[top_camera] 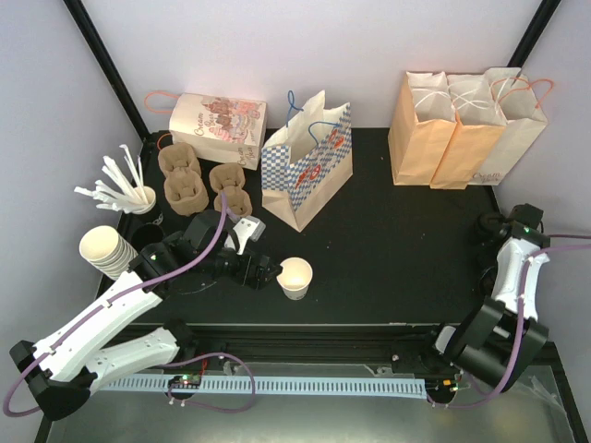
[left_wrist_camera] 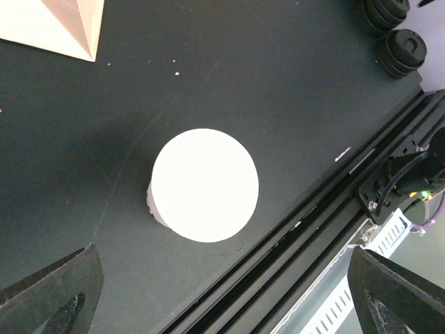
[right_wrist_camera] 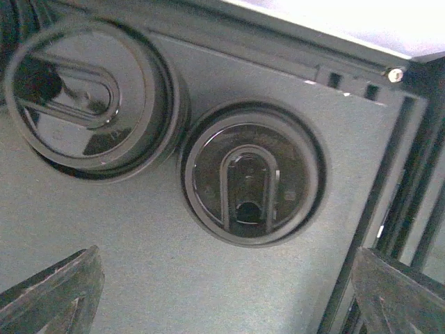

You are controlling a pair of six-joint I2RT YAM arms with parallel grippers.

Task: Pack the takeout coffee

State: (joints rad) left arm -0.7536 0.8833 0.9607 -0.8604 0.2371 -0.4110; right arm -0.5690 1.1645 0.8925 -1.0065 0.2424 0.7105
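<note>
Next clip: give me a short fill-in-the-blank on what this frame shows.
1. The white cup by the left claw has no ____ on it.
2. The right wrist view shows ____ black lids.
3. The checked bag has ____ handles.
4. The right claw is ____.

Answers: lid; two; blue; open

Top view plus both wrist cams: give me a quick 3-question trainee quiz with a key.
1. True or false: the single white cup near the left gripper has a lid on.
2. How many black lids show in the right wrist view?
3. Which paper bag lies on its side at the back: A) checkered bag B) printed white bag C) tan bags

Key: 1 false, its top is open. 2 two. 3 B.
</note>
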